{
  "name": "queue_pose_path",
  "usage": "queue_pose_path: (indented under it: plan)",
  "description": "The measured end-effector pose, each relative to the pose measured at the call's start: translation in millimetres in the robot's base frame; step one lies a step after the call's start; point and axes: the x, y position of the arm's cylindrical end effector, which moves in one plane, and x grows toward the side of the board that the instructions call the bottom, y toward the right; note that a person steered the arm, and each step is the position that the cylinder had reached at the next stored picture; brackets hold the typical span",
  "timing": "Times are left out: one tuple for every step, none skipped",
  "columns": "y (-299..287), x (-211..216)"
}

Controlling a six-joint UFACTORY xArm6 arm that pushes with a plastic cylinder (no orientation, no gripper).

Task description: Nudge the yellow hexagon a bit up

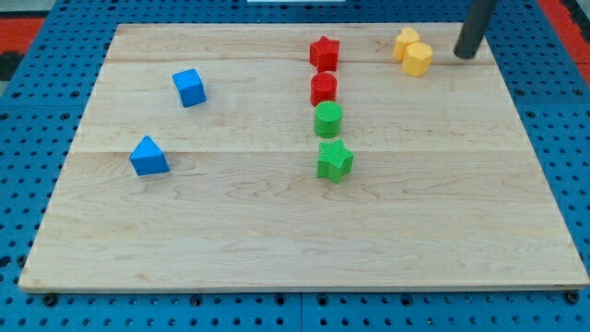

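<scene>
The yellow hexagon (418,59) sits near the view's top right of the wooden board, touching a second yellow block (406,41) just above and left of it, whose shape I cannot make out. My tip (466,53) rests on the board to the right of the yellow hexagon, a short gap away and not touching it. The dark rod rises out of the view's top edge.
A red star (324,53), a red round block (324,88), a green cylinder (328,119) and a green star (335,160) form a column at centre. A blue cube (189,88) and a blue triangular block (148,157) lie at left. The board's top edge (277,28) is close above the yellow blocks.
</scene>
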Motion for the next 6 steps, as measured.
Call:
queue_pose_path:
  plan:
    - [-40.2, -1.7]
    - [-72.0, 28.4]
    - [-73.9, 71.0]
    - [-73.8, 93.7]
    - [-48.0, 106.4]
    - [-39.2, 153.3]
